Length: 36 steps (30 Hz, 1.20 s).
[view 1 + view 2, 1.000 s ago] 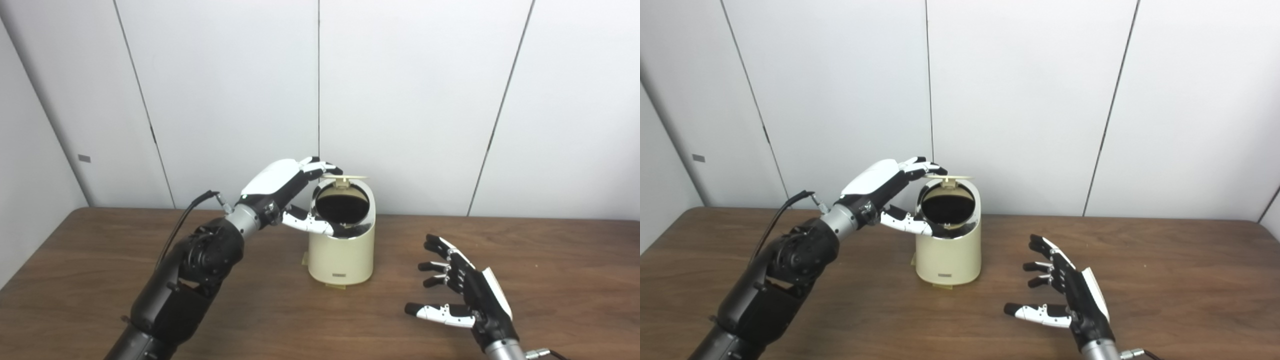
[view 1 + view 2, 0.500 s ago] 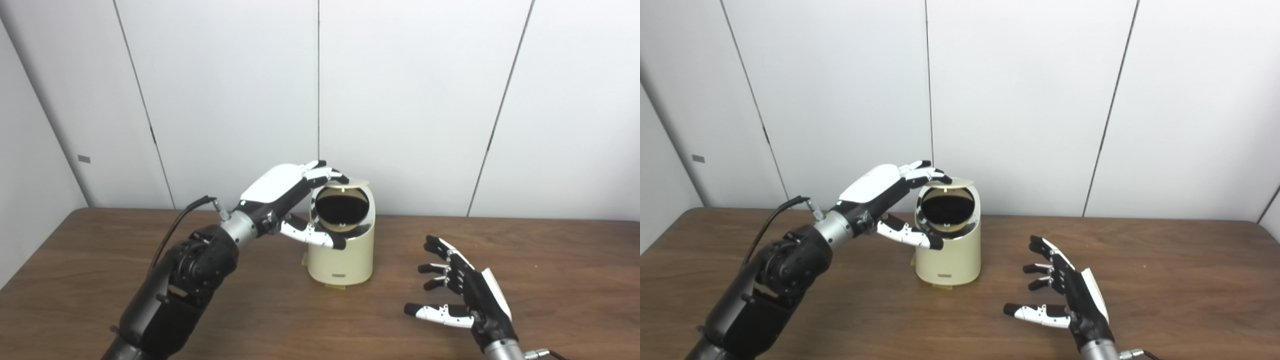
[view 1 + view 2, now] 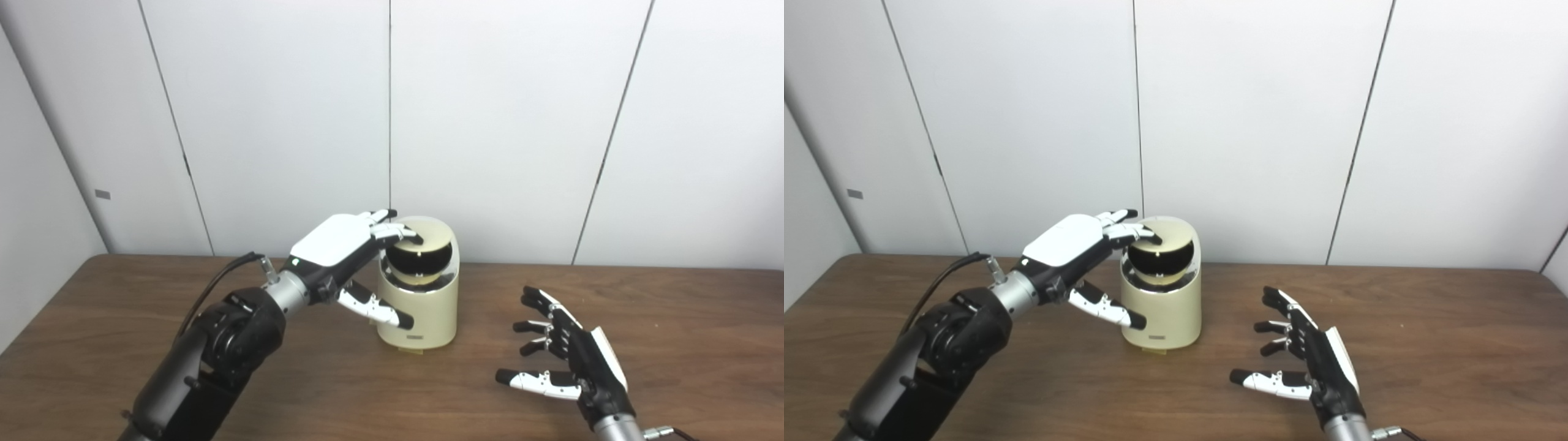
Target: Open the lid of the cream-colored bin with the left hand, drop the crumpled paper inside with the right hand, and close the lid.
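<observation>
Pressing down on the lid (image 3: 430,231), the left hand (image 3: 343,245) has brought it a good way over within the last second — a moment ago that cream disc stood raised above the opening, edge-on to me, and now it tilts forward over the mouth so its top face shows. A dark crescent of the opening is all that remains below it. The fingertips (image 3: 401,233) rest on the lid's near-left edge, fingers spread rather than wrapped around anything; the thumb has dropped away from the rim and hangs beside the wall of the cream-colored bin (image 3: 418,306), close to it — whether it touches I cannot tell.

The right hand (image 3: 1311,361) has not stirred: it lies low over the table (image 3: 674,318) well to the bin's right, palm turned inward, fingers splayed, holding nothing. No crumpled paper shows anywhere on the tabletop, so I take it to be inside already. By my reckoning this is the closing step, nearly done; the lid needs only a last push to seat flush.
</observation>
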Available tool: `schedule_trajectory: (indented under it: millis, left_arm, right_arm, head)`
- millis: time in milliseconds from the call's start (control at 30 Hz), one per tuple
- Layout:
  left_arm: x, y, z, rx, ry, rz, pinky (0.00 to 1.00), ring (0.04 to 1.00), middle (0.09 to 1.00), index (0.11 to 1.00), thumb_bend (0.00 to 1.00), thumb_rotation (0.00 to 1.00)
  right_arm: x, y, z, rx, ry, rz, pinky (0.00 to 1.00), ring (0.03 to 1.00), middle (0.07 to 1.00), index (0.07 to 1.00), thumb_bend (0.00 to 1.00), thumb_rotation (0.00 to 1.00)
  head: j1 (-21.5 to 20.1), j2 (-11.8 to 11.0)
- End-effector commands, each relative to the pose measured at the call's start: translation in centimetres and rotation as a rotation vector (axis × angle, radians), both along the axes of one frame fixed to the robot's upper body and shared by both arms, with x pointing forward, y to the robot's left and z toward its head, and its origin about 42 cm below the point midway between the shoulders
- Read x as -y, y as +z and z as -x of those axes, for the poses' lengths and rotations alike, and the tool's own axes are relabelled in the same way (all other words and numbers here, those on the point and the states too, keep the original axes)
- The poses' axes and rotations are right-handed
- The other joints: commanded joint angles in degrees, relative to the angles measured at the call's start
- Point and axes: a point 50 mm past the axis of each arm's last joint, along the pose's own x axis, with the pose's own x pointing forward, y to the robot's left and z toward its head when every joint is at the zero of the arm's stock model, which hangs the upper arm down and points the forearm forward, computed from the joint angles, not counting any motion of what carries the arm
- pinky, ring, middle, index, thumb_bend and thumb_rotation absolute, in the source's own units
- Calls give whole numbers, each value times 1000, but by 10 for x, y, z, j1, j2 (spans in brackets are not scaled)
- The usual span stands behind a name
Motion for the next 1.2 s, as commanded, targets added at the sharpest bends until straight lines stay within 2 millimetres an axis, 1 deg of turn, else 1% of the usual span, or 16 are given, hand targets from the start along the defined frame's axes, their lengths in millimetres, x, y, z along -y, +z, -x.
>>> schedule_trajectory:
  millis: [0, 133, 167, 333, 467, 633, 800, 900, 1033, 1167]
  left_arm:
    - [1, 23, -1, 89, -14, -59, 1000, 1000, 895, 876, 996, 524]
    - [5, 18, 0, 95, -4, -145, 1000, 1000, 893, 873, 1000, 525]
    - [6, 16, 0, 97, -3, -162, 1000, 1000, 892, 871, 1000, 511]
    - [13, 1, 0, 109, -9, -258, 1000, 1000, 890, 873, 1000, 510]
    - [21, -11, -1, 135, 0, -342, 1000, 1000, 887, 869, 1000, 549]
    - [28, -26, -3, 148, 17, -401, 1000, 1000, 873, 853, 1000, 516]
    - [32, -38, -4, 103, 23, -435, 1000, 1000, 865, 849, 1000, 528]
    - [30, -36, -3, 100, 17, -410, 1000, 1000, 854, 837, 1000, 539]
    - [21, -22, 1, 127, 9, -262, 1000, 1000, 851, 841, 965, 547]
    - [11, -11, 5, 175, -11, -91, 1000, 970, 832, 820, 901, 506]
  right_arm:
    - [-2, 24, -8, 97, 1, -15, 501, 703, 866, 861, 795, 61]
    - [-3, 25, -8, 96, 0, -13, 501, 700, 864, 857, 797, 59]
    - [-3, 25, -8, 95, 0, -14, 500, 700, 863, 855, 800, 63]
    - [-4, 26, -8, 94, -3, -18, 506, 704, 860, 852, 795, 65]
    - [-5, 26, -8, 95, -2, -19, 506, 702, 859, 850, 785, 59]
    - [-6, 27, -9, 100, -1, -15, 505, 698, 859, 850, 785, 73]
    - [-5, 28, -8, 100, -4, -22, 509, 705, 870, 856, 788, 99]
    - [-4, 29, -8, 101, -8, -19, 506, 701, 869, 856, 788, 100]
    - [-2, 29, -9, 104, -10, -16, 498, 698, 867, 855, 790, 103]
    - [-1, 29, -10, 106, -13, -14, 489, 694, 864, 854, 788, 107]
  head:
    - [-1, 0]
    - [-2, 4]
    - [-2, 4]
    - [-3, 6]
    - [-2, 6]
    - [-5, 7]
    - [-6, 8]
    - [-6, 9]
    - [-4, 8]
    - [-2, 8]
